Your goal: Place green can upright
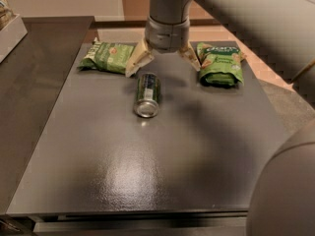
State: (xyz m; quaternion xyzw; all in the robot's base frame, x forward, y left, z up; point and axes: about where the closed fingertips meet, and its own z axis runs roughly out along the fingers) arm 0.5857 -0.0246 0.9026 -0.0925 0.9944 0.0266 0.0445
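Note:
The green can [147, 94] lies on its side on the dark table [147, 171], its silver end facing the camera. My gripper [163, 63] hangs just behind and above the can's far end, toward the right of it. Its two pale fingers are spread wide apart, one [136, 63] at the left and one [191, 57] at the right, with nothing between them. The gripper does not touch the can.
A flat green snack bag [107, 57] lies at the back left of the table, another [220, 63] at the back right. A white box edge [10, 31] shows on the counter at far left. My arm crosses the right side.

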